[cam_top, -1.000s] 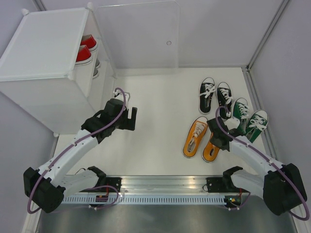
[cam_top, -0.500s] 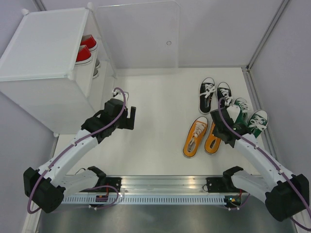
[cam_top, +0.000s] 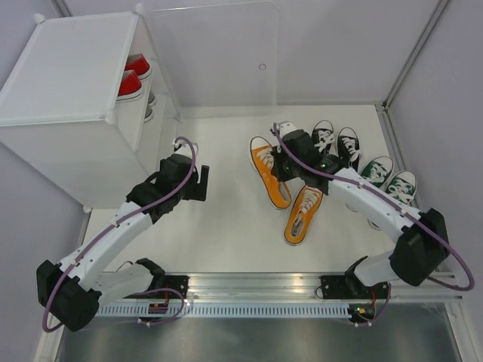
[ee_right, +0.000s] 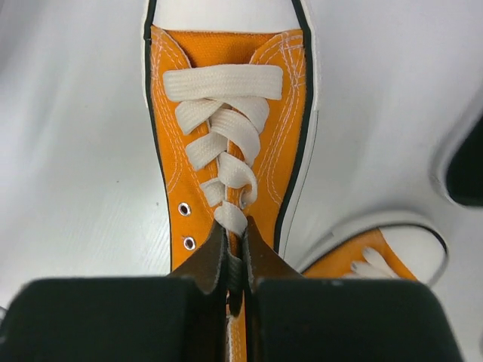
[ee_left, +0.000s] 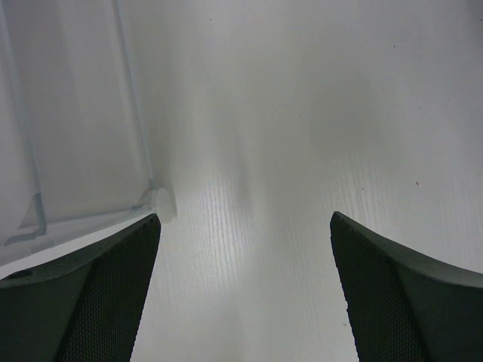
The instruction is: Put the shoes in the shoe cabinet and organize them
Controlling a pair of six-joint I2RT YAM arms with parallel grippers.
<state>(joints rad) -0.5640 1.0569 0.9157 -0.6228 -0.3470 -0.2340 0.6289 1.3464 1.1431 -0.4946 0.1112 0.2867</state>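
Two orange shoes (cam_top: 266,167), two black shoes (cam_top: 323,136), two green shoes (cam_top: 375,170), two red shoes (cam_top: 132,84). Grey shoes (cam_top: 149,98) mostly hidden, count unclear. One shoe cabinet (cam_top: 68,68). Two robot arms (cam_top: 113,230).

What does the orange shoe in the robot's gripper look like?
The orange shoe is canvas with white laces, a white toe cap, white sole, black trim line and small metal eyelets. It is sole down, toe pointing away from the robot. The right gripper pinches its laces at the ankle end. Its twin lies beside.

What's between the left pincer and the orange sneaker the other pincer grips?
Nothing. In the overhead view, only bare white tabletop separates the left pincer from the orange canvas sneaker.
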